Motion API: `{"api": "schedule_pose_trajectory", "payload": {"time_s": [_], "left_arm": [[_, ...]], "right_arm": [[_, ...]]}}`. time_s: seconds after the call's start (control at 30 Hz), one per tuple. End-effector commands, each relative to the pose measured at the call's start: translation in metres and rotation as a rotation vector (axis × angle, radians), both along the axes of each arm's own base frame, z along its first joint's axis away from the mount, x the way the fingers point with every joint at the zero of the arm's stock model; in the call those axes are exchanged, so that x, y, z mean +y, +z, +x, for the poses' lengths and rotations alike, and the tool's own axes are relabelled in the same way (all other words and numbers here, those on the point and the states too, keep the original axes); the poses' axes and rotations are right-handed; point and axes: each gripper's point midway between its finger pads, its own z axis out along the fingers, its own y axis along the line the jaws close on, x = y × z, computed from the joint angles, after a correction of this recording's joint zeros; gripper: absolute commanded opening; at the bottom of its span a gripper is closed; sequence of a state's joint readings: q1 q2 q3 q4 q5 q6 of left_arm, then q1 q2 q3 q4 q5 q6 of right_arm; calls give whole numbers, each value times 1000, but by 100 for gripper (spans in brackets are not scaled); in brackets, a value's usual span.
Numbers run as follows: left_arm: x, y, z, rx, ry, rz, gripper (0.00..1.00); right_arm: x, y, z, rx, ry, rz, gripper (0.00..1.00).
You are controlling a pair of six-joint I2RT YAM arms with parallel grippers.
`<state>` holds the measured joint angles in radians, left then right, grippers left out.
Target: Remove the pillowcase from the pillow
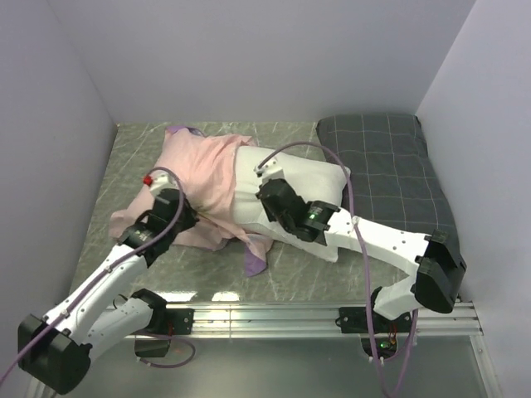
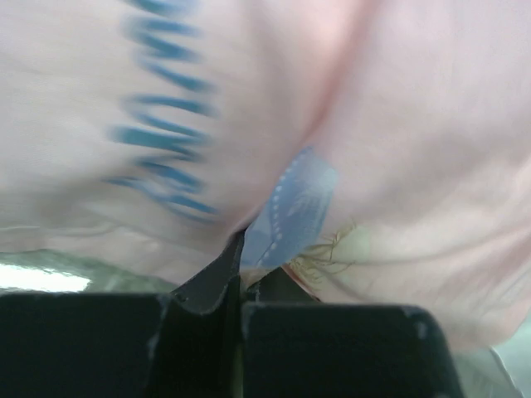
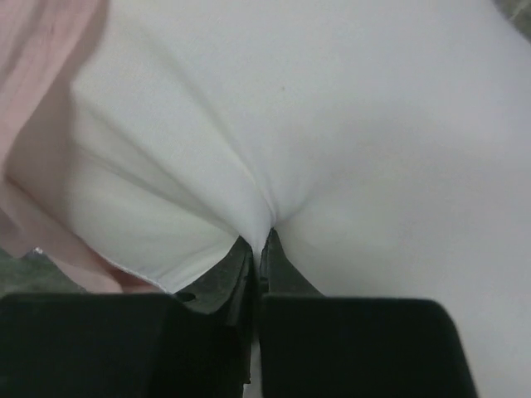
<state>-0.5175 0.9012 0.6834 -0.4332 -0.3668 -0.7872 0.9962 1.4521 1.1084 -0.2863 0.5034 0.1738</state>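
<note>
You are partway through. The pillowcase [image 1: 203,170] covers only the left part of the pillow [image 1: 311,186]. The right part lies bare and white on the table [image 1: 311,278], just beside the dark grey checked pillow [image 1: 390,166] at the far right. The case is bunched and wrinkled, with its paler inner side showing in the top view and loose folds spilling onto the table at the near left.

Your left fingers [image 2: 211,278] are closed on a fold of pink fabric, right at a small bluish patch with white stitching. Your right fingers [image 3: 224,269] are closed too, pinching a tuck of the white pillow cover near the case's edge, so each arm holds its own half of the job.

What's left, as I judge it, is the rest of the peel: the case has to slide leftward off the covered end while the right arm anchors the pillow. You cannot see how much pillow is inside the case, because the fabric hides it. Both grips are thin pinches, so either one could slip under a hard pull.
</note>
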Motion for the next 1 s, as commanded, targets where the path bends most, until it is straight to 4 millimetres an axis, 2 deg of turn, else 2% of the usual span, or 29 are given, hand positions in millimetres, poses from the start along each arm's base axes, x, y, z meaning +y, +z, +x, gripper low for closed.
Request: {"api": "schedule_pose_trajectory", "payload": {"time_s": [0.0, 0.07, 0.1, 0.13, 0.2, 0.23, 0.27, 0.33, 0.37, 0.43, 0.53, 0.57, 0.63, 0.67, 0.7, 0.73, 0.77, 0.8, 0.83, 0.87, 0.9, 0.93, 0.97], "left_arm": [[62, 31, 14, -68, 172, 52, 0], [86, 48, 20, -105, 260, 33, 0], [95, 53, 21, -117, 307, 20, 0], [111, 59, 23, -132, 351, 13, 1], [129, 77, 26, -165, 398, 19, 1], [137, 82, 27, -171, 404, 9, 1], [135, 94, 29, -193, 374, 13, 1], [127, 105, 30, -204, 321, 8, 0], [127, 116, 28, -226, 314, 14, 0], [129, 133, 20, -263, 307, 33, 1], [129, 178, 3, -377, 287, 50, 1], [125, 199, -4, -427, 252, 51, 0], [117, 226, -17, -500, 198, 49, 1], [113, 247, -25, -545, 172, 53, 3], [107, 258, -29, -566, 132, 44, 4], [104, 265, -29, -574, 114, 44, 4], [101, 284, -34, -614, 98, 40, 8], [94, 291, -33, -624, 57, 29, 10], [91, 293, -25, -615, 40, 26, 13], [86, 299, -22, -621, 13, 13, 18], [75, 299, -16, -610, -45, -8, 20], [67, 289, 2, -560, -83, -27, 22], [61, 281, 13, -527, -114, -47, 23]], "right_arm": [[-43, 45, 20, -47, -142, 50, 0], [-60, 57, 28, -50, -184, 79, 0], [-64, 71, 29, -65, -193, 119, 0], [-74, 77, 33, -68, -213, 140, 0], [-81, 95, 32, -82, -207, 197, 0], [-77, 100, 30, -78, -176, 225, 0], [-79, 106, 30, -85, -167, 243, 0], [-71, 121, 23, -93, -102, 275, 0], [-58, 127, 16, -79, -22, 306, 0], [-52, 145, 8, -98, 26, 345, 0], [-38, 174, -11, -121, 139, 395, 0], [-37, 194, -18, -149, 168, 424, 0], [-32, 215, -33, -160, 240, 478, 0], [-33, 225, -37, -170, 254, 503, 0], [-35, 240, -43, -179, 257, 553, 0], [-37, 245, -42, -181, 246, 571, 0], [-34, 244, -38, -152, 228, 601, 0], [-28, 240, -38, -113, 257, 618, 0], [-29, 234, -25, -93, 243, 635, 0], [-19, 207, -12, -22, 240, 621, 0], [-15, 192, -2, 39, 227, 648, 0], [-9, 183, 8, 84, 274, 687, 0], [2, 139, 26, 206, 244, 685, 0]]}}
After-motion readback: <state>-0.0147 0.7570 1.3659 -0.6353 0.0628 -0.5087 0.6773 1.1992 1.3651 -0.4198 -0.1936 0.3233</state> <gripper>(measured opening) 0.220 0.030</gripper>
